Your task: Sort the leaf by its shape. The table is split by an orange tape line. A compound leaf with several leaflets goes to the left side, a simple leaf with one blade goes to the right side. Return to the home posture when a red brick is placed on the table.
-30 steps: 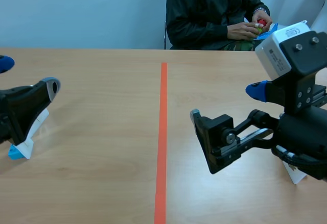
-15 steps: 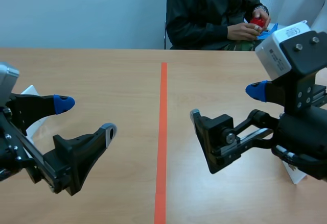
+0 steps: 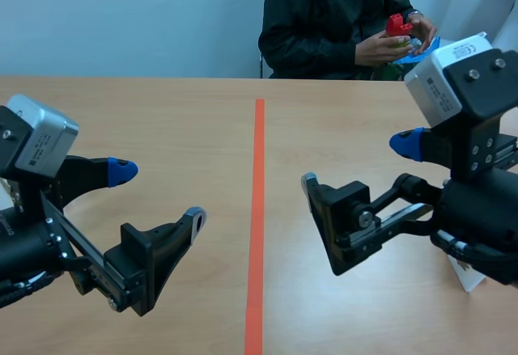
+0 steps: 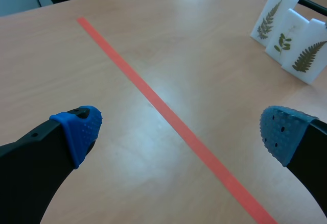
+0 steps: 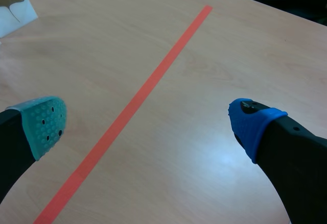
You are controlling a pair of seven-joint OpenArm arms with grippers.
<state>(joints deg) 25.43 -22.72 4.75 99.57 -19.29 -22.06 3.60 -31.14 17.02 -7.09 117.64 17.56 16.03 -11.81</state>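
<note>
No leaf card lies between the fingers of either gripper. My left gripper (image 3: 158,194) hovers open over the table's left half, and in its wrist view (image 4: 179,132) only bare wood and the tape line lie under it. My right gripper (image 3: 356,162) hangs open over the right half (image 5: 148,127). Across the table a person holds a red brick (image 3: 396,25) in both hands, off the table. Three white cards with fern-like compound leaves (image 4: 283,40) stand beyond the tape in the left wrist view. A card with a fan-shaped leaf (image 5: 13,2) shows beyond the tape in the right wrist view.
The orange tape line (image 3: 257,209) runs down the middle of the wooden table. A white card stand (image 3: 468,274) pokes out under my right arm. The seated person in a dark jacket (image 3: 324,15) is at the far edge.
My left arm has swung in from the left edge toward the middle, staying open. The person has lifted the red brick higher. The right arm has not moved.
</note>
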